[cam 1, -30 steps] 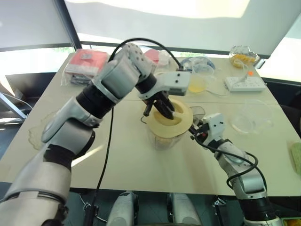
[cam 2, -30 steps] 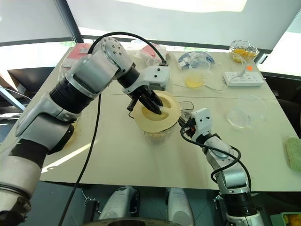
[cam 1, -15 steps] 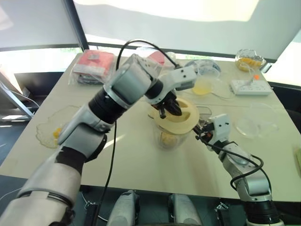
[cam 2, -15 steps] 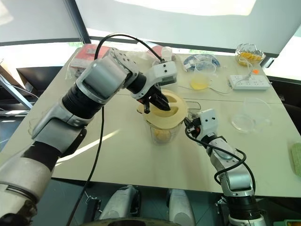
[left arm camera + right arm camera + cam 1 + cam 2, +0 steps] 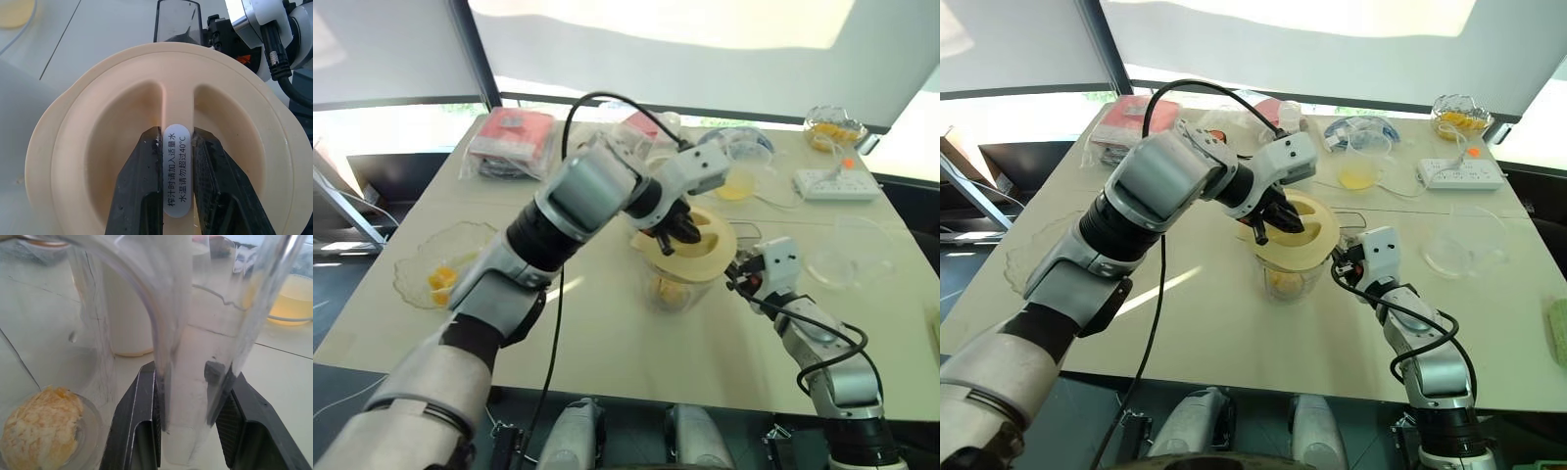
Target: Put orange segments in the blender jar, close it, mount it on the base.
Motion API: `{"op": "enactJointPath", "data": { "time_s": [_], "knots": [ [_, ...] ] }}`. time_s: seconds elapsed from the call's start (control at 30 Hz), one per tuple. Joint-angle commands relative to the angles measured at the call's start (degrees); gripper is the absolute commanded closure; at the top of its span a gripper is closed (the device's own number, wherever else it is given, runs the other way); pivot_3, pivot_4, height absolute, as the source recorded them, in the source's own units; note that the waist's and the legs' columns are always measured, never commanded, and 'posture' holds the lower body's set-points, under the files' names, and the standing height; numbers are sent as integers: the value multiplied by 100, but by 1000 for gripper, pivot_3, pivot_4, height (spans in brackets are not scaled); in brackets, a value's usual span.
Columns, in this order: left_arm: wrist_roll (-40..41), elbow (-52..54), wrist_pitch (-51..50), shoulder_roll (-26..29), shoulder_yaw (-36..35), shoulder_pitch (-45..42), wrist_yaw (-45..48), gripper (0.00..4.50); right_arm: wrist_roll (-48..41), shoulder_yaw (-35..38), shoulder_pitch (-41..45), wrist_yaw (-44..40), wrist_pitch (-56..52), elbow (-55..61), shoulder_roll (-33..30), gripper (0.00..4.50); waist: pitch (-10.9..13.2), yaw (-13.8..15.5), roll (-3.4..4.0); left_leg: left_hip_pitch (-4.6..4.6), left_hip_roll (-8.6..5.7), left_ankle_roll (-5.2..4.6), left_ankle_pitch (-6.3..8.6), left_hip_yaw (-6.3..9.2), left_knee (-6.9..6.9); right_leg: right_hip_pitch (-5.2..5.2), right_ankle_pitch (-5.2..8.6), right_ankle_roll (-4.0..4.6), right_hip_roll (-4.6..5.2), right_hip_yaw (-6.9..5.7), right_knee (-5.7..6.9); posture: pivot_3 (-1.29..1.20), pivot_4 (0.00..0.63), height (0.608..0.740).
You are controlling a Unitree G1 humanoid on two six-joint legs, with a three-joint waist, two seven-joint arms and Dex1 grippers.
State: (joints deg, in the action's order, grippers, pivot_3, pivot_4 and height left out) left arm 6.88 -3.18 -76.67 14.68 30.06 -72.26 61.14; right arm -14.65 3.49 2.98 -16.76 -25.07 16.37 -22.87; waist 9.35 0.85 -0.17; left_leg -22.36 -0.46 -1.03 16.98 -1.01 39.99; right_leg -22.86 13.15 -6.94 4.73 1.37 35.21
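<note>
Pincer fingers of the left arm (image 5: 178, 196) are clamped on the cream lid's (image 5: 122, 122) ridge atop the blender jar (image 5: 1293, 274) at the counter's (image 5: 1234, 333) middle; its handle (image 5: 190, 357) is gripped by the right pincer (image 5: 188, 431). Closing is judged under way; seating the lid, then mounting, is called for next.

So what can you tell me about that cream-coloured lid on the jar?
The lid is a round, pale cream disc, matte like soft plastic, with a raised rim and a central grip ridge between two hollows. A white sticker with printed text sits on the ridge. It lies level on top of the blender jar. The left gripper pinches the ridge between its black fingers.
</note>
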Motion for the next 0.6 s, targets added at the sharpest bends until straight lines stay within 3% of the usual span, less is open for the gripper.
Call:
{"op": "enactJointPath", "data": {
  "time_s": [0.03, 0.17, 0.4, 0.6],
  "knots": [
    [-83, -203, 150, 227, 533, 285, -316, 2730, 61, -91, 130, -202, 354, 530, -14, 3586, 2, -28, -6, 2, 0, 0, 0, -1, -1, -1, 0, 0, 0, 1, 0, 0, 150, 740],
    [238, 225, 634, 470, 386, -6, 108, 728, 89, -114, 116, -218, 374, 506, -3, 3586, 3, -61, -4, -2, 7, 0, 0, -4, -10, -19, -1, 1, -4, 3, 7, 0, 150, 740],
    [753, 141, 1487, 792, -596, -887, 510, 728, 131, -38, 40, -203, 428, 417, 38, 3586, 26, -60, 2, -58, 8, 1, 0, -10, -13, -80, -1, 0, -7, 6, 14, 0, 150, 740],
    [365, -1189, 2794, 931, -1441, -1208, -452, 728, 143, 77, 13, -237, 453, 292, 16, 3586, 23, -84, 7, -102, -7, 0, -1, -20, -16, -142, -15, -25, -12, 9, 28, 0, 150, 740]
  ]
}}
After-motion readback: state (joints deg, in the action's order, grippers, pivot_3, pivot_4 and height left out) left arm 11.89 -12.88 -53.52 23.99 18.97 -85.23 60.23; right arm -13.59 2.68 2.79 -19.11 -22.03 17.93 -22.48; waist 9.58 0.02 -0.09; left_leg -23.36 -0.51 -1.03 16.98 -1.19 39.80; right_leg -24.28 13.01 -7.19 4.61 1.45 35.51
